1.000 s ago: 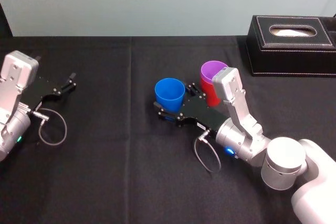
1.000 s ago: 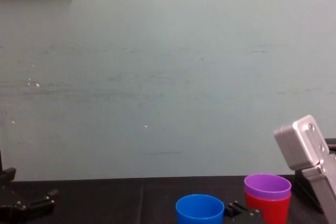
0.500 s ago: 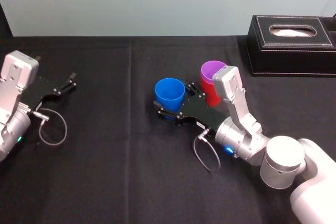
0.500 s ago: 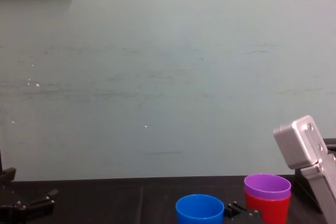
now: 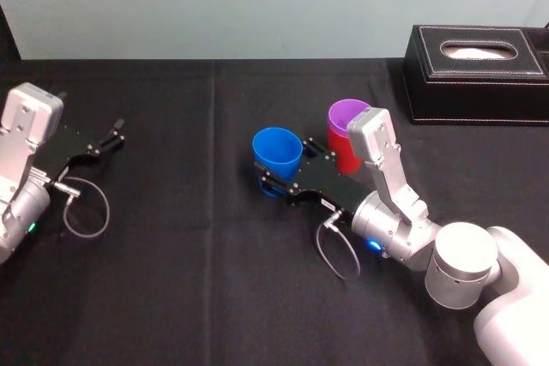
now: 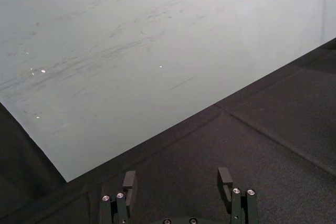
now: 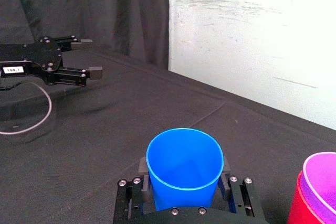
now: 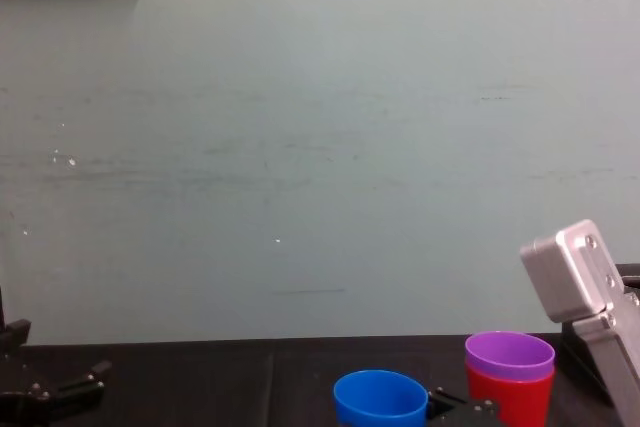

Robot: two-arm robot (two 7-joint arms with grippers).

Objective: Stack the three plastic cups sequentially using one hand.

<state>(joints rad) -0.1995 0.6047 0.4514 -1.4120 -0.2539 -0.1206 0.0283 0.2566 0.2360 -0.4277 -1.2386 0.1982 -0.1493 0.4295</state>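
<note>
1. Fingers of the right gripper pressed against both side walls of the blue cup, about halfway up, holding it mouth up between them.
2. The purple cup sat nested in the red cup, just beside that gripper's black body.
3. The left gripper lay parked well apart from them, fingers spread wide.

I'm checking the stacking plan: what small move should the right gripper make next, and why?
Probably lift the blue cup straight up: the right gripper looks closed on it, it stands on the table, and the purple cup already sits in the red cup beside it. Left gripper idles, far left.
</note>
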